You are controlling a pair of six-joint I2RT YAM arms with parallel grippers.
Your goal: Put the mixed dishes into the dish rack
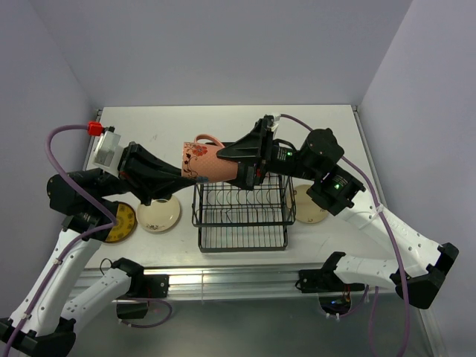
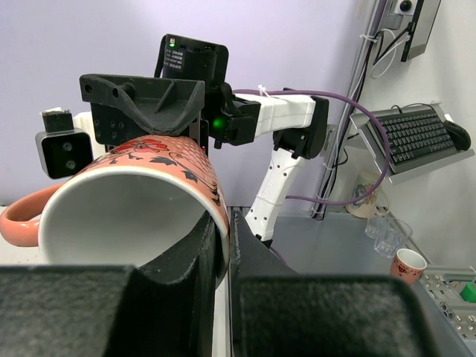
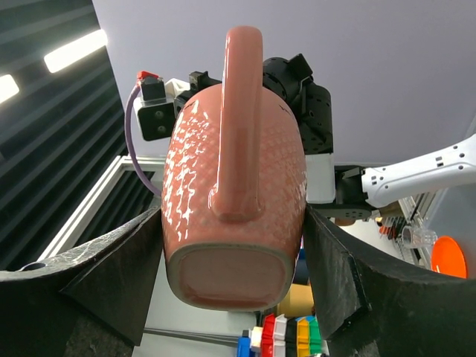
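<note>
**Mug held between two arms at the rack**
A white table (image 1: 149,126) stands between lavender walls (image 1: 223,44), and both arms reach inward to meet mid-air. The left gripper (image 2: 223,238) is clamped on the pinkish mug's (image 1: 208,160) rim (one finger inside). The right gripper (image 3: 232,223) grasps the mug's base end, which lies sideways above the dish rack's (image 1: 242,223) rear left corner.

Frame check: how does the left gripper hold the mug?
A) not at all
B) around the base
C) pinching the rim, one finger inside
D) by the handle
C: in the left wrist view the left gripper clamps the mug by its rim wall, one finger inside.
</note>
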